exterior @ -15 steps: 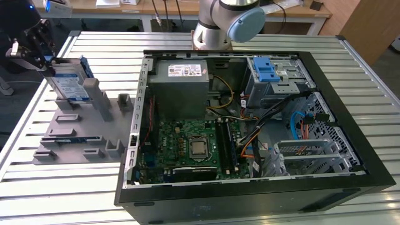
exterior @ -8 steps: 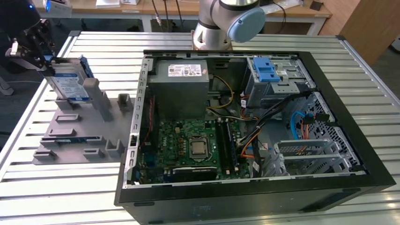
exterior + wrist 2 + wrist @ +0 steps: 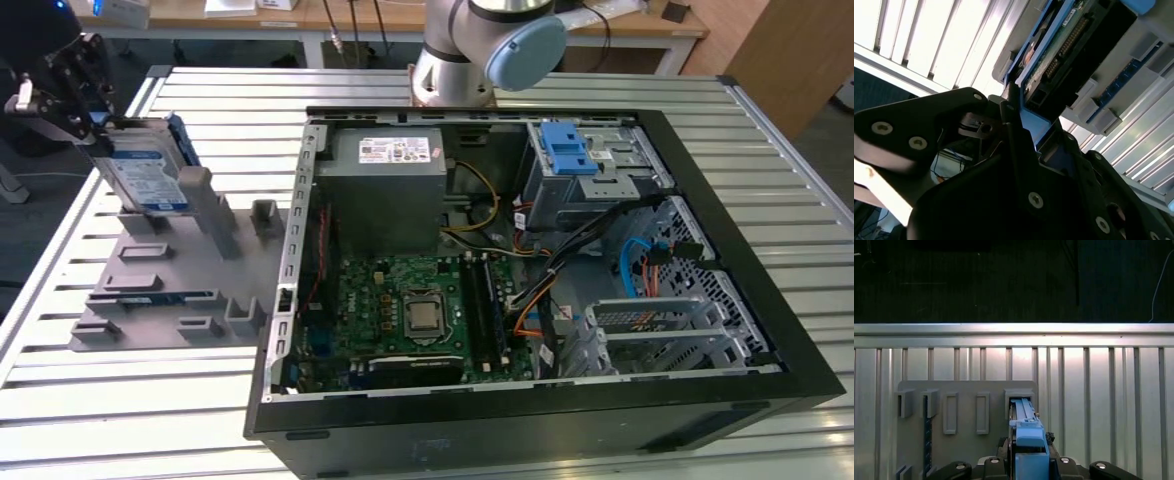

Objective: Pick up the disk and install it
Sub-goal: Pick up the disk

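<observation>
The disk stands on end, tilted, at the exterior view's left, label side facing the camera; its lower end sits at a slot of the grey holder, and I cannot tell whether it has cleared that slot. In the second wrist view I see the disk's green circuit side and its blue rail; in the first wrist view I look along its edge toward the holder's row of slots. The gripper has the disk by its upper end, fingers narrowed onto the blue rail, as both wrist views show. The holder lies on the slatted metal table, just beside the open computer case. Inside the case are a grey metal box, a green motherboard and a silver drive cage with a blue latch; the arm rises behind the case.
</observation>
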Controlling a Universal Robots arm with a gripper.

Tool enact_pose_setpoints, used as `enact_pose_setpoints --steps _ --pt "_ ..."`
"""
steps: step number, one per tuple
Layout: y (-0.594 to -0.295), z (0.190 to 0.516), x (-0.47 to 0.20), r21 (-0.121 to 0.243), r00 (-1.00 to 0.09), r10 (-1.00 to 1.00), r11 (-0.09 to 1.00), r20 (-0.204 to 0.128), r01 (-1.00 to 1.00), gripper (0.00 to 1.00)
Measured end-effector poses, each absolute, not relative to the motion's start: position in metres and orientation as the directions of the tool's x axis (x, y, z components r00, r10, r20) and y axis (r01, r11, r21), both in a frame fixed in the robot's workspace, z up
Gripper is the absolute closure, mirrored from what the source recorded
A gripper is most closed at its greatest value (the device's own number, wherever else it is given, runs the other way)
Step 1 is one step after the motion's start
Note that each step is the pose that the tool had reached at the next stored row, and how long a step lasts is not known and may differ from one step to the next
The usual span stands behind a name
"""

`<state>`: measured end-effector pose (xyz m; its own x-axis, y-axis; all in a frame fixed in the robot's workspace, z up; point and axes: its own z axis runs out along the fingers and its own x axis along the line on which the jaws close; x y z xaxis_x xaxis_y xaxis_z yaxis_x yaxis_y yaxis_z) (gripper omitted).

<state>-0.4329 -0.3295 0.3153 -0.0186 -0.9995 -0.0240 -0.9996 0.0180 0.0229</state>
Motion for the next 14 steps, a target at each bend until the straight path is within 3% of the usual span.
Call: enact_pose_setpoints --steps 14 --pt "-0.329 0.331 -0.433 0.023 -0.019 -1.0 0.018 -0.024 -1.0 0.64"
